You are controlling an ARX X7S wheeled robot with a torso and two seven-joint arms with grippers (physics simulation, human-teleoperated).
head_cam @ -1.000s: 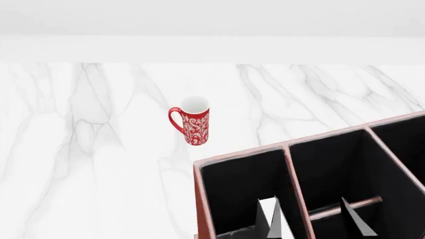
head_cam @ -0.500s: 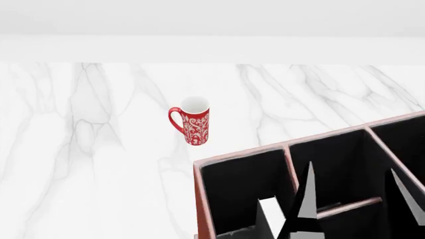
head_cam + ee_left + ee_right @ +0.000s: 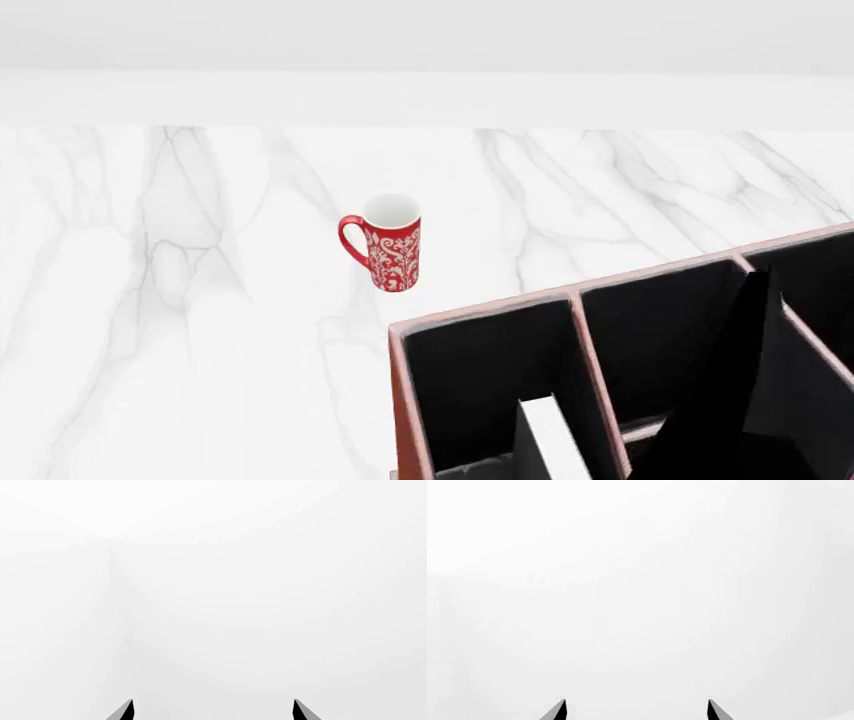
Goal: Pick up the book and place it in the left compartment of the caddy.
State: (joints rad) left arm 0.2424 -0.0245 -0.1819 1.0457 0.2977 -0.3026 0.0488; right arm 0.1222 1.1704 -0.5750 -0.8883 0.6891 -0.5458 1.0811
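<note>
White marble veined with grey forms the tabletop, which fills most of the head view and ends at a pale wall at 12 o'clock. Nearest to us, at 5 o'clock, we see the caddy, a reddish-brown box with pinkish rims and a black lining. Within its left compartment the book stands at the bottom edge of the view, its white page edges facing us and its black cover beside them. A dark tapered shape, which we cannot identify with certainty, rises over the sections to the right of the divider. Farther off, near 11 o'clock from the caddy and well apart from it, a red patterned mug stands upright. In each wrist view we see the left gripper and the right gripper with fingertips spread wide against blank white, holding nothing.
</note>
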